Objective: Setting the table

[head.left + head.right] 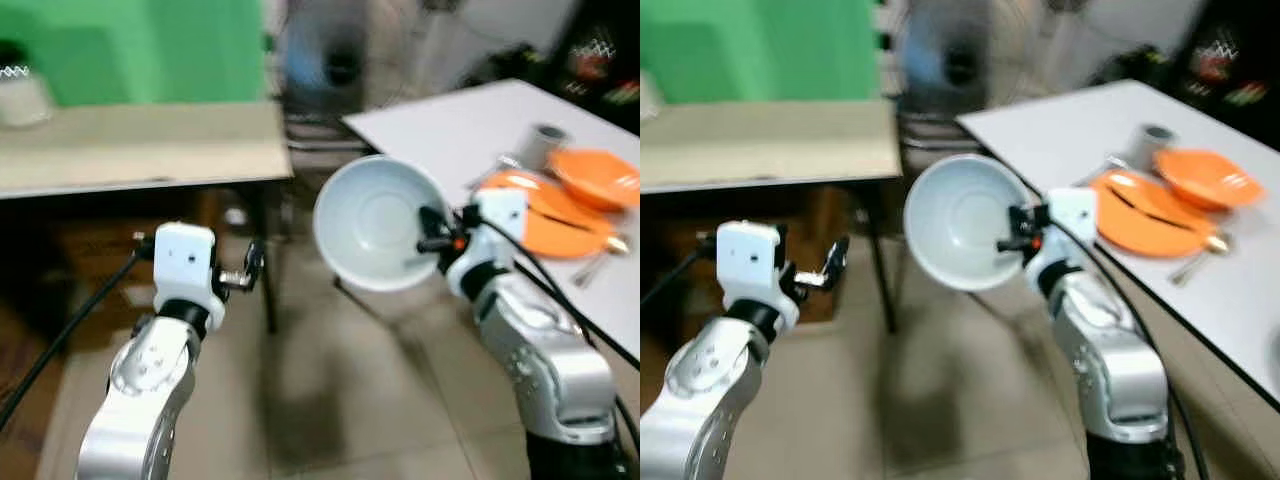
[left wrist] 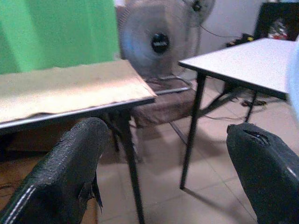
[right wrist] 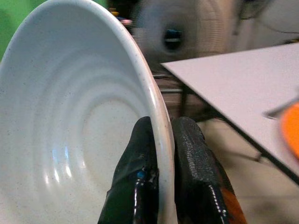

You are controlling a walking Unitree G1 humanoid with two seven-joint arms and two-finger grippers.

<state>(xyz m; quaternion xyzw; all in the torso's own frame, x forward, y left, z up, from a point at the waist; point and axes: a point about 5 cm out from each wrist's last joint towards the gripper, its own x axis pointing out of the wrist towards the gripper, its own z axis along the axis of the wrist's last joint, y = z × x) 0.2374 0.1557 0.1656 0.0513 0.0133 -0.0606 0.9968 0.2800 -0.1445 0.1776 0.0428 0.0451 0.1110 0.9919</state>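
The right gripper [image 1: 432,230] holds a round white ceramic bowl [image 1: 378,223] by its rim, its two black fingers [image 3: 187,158] pinched shut on the edge — one inside the bowl, one outside, as the right wrist view shows. The bowl is tipped on its side in the air, its hollow facing the camera, over the tiled floor [image 1: 340,390] and just off the near left corner of the white rectangular table [image 1: 450,125] that stands on the right. On that table, further right, lie a flat orange plate [image 1: 545,215] with a dark utensil across it, a smaller orange bowl [image 1: 600,178] just beyond it, and a small grey cup [image 1: 545,142] at the far side of both; a metal spoon [image 1: 600,258] rests near the plate's near right edge. The left gripper [image 1: 248,270] is raised on the left, well apart from the bowl, its fingers [image 2: 70,172] spread wide with nothing between them. Beyond it stands a long beige-topped table [image 1: 140,150] on dark legs, a green wall [image 1: 150,45] behind it, and a standing electric fan [image 2: 159,42] shows in the gap between the two tables.
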